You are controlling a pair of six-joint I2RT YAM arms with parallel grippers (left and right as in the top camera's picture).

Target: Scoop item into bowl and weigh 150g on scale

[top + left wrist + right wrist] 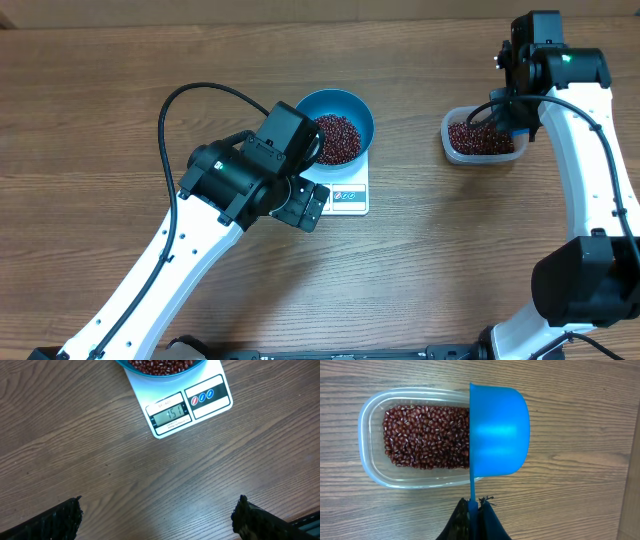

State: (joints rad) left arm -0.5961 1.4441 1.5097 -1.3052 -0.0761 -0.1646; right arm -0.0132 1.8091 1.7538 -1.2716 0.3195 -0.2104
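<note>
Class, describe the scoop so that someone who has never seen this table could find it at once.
Look at the table's right side, where a clear tub holds beans. The scoop hangs over the tub's end, its thin handle pinched by the right gripper. Unlike the equally blue bowl on the scale, it is small and handled.
</note>
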